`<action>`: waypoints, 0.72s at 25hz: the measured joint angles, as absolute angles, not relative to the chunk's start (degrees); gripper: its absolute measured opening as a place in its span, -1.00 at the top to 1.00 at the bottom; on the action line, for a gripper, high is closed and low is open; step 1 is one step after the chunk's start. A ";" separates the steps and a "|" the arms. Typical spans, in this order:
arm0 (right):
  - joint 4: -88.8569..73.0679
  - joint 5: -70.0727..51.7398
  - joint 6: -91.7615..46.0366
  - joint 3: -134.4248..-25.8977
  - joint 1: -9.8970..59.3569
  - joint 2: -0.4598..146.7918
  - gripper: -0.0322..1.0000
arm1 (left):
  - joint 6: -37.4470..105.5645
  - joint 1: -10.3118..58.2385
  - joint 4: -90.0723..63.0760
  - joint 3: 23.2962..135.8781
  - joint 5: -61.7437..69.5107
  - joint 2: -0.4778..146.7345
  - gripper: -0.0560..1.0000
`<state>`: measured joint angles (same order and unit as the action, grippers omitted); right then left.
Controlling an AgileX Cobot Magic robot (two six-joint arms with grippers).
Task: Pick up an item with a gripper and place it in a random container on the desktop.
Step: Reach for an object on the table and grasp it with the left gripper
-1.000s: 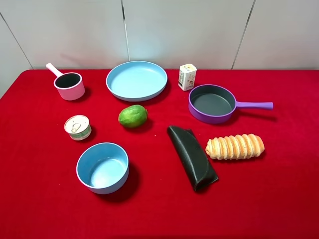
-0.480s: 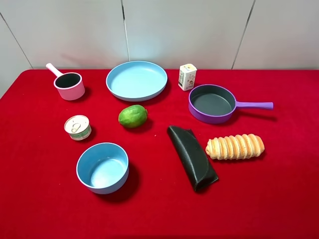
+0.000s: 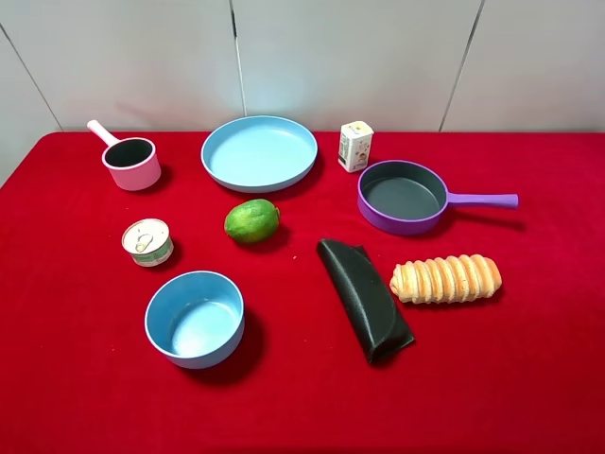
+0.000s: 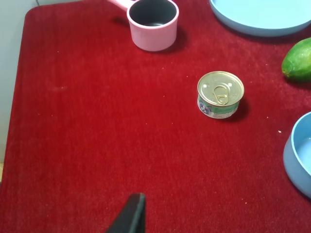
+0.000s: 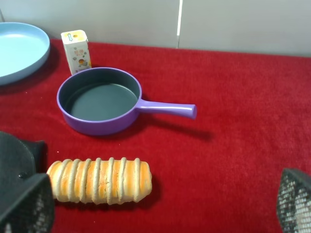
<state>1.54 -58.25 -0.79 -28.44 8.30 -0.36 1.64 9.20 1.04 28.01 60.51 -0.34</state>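
Observation:
The white and pale-yellow carton [image 3: 355, 146] stands upright at the back of the red desktop [image 3: 284, 407], between the blue plate and the purple pan; it also shows in the right wrist view [image 5: 76, 51]. The pink saucepan [image 3: 132, 163] stands empty at the back left, and shows in the left wrist view [image 4: 152, 26]. Neither arm shows in the exterior view. My right gripper [image 5: 165, 211] is open and empty, its fingertips [image 5: 24, 206] wide apart, well short of the carton. Only one dark finger [image 4: 131, 216] of my left gripper shows, above bare cloth.
A tin can [image 3: 147, 241], a lime [image 3: 251, 220], a blue plate [image 3: 259, 152], a light-blue bowl [image 3: 195, 317], a purple frying pan [image 3: 404, 196], a bread roll [image 3: 446, 278] and a black glasses case lie spread over the table.

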 joint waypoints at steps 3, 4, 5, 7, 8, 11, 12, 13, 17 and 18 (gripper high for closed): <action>1.54 -58.25 -0.79 -28.44 8.30 -0.36 -0.41 | 1.64 9.20 1.04 28.01 60.51 -0.34 -0.97; 1.54 -58.25 -0.79 -28.44 8.30 -0.36 -0.41 | 1.64 9.20 1.04 28.01 60.51 -0.34 -0.97; 1.54 -58.25 -0.79 -28.44 8.30 -0.36 -0.41 | 1.64 9.20 1.04 28.01 60.51 -0.34 -0.97; 1.54 -58.25 -0.79 -28.44 8.30 -0.36 -0.41 | 1.64 9.20 1.04 28.01 60.51 -0.34 -0.97; 1.54 -58.25 -0.79 -28.44 8.30 -0.36 -0.41 | 1.64 9.20 1.04 28.01 60.51 -0.34 -0.97; 1.54 -58.25 -0.79 -28.44 8.30 -0.36 -0.41 | 1.64 9.20 1.04 28.01 60.51 -0.34 -0.97; 1.50 -58.25 -0.79 -28.44 8.30 -0.36 -0.41 | 1.64 9.20 1.09 28.01 60.51 -0.34 -0.97; 1.50 -58.25 -0.79 -28.44 8.30 -0.36 -0.41 | 1.64 9.20 1.15 28.01 60.51 -0.34 -0.97; 1.50 -58.25 -0.79 -28.44 8.30 -0.36 -0.41 | 1.64 9.20 1.22 28.01 60.51 -0.34 -0.97; 1.50 -58.25 -0.79 -28.44 8.30 -0.36 -0.41 | 1.80 9.20 1.22 28.01 60.51 -0.34 -0.97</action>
<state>1.50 -58.25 -0.79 -28.44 8.30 -0.36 1.80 9.20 1.22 28.01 60.51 -0.34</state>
